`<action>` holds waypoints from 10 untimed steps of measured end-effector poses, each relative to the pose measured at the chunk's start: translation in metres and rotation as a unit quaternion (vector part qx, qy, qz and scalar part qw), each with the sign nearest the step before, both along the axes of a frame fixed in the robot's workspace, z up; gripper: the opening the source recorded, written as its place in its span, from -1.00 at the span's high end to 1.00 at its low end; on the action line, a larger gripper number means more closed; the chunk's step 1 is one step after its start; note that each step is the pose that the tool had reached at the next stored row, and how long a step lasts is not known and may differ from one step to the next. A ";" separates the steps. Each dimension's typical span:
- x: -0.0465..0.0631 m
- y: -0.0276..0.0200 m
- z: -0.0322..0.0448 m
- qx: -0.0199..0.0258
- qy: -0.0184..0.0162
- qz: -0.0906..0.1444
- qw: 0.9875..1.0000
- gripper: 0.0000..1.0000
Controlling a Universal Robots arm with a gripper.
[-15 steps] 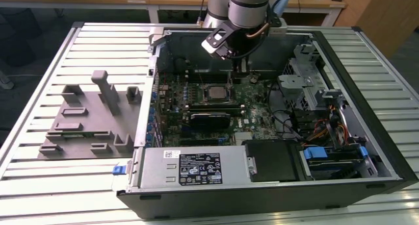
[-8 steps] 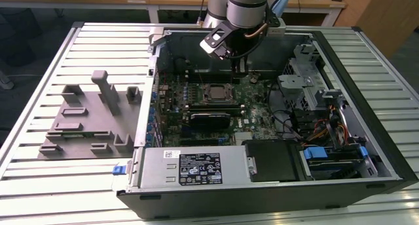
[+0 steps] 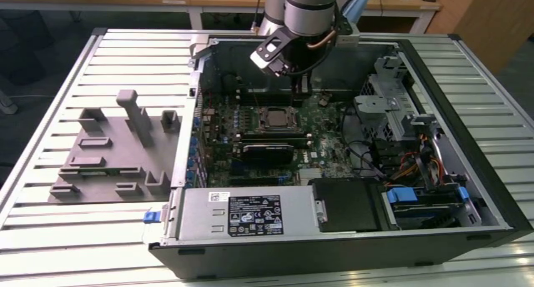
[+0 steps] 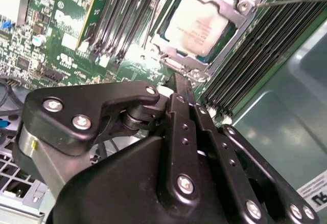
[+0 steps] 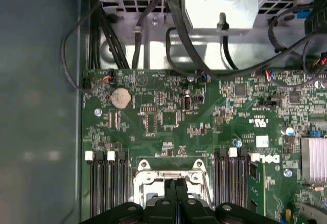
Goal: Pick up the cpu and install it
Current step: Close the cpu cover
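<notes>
Black tool (image 4: 177, 81) closed, empty, near cpu (image 4: 196, 27) sitting in mobo socket (image 4: 245, 4)

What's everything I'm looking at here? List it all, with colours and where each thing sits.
table: one, pale slatted metal, under everything.
computer case: one, black, open, lying on the table.
holder blocks: one cluster, grey, on the table, at the exterior view's left of the case.
motherboard: one, green, inside the case.
socket frame: one, silver metal, on the motherboard.
cpu: one, silver-grey, inside that frame.
power supply: one, silver, at the case's near edge.
cables: several, mostly black, inside the case.
arm: one, grey, above the case.
gripper: one, black, fingers shut on nothing, near the cpu.
</notes>
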State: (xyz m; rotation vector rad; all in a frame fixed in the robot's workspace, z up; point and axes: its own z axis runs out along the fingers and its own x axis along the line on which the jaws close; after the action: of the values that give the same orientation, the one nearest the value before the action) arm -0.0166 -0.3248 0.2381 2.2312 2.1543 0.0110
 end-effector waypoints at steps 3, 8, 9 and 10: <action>-0.004 0.0000 -0.0015 0.000 0.000 0.000 1.000 0.79; -0.010 -0.0002 -0.0041 0.000 0.000 0.000 1.000 0.79; -0.012 -0.0003 -0.0045 0.000 0.000 0.000 1.000 0.79; -0.014 -0.0004 -0.0049 0.000 0.000 0.000 1.000 0.79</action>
State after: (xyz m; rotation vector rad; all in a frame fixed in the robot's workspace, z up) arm -0.0301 -0.3252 0.2332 2.2312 2.1544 0.0107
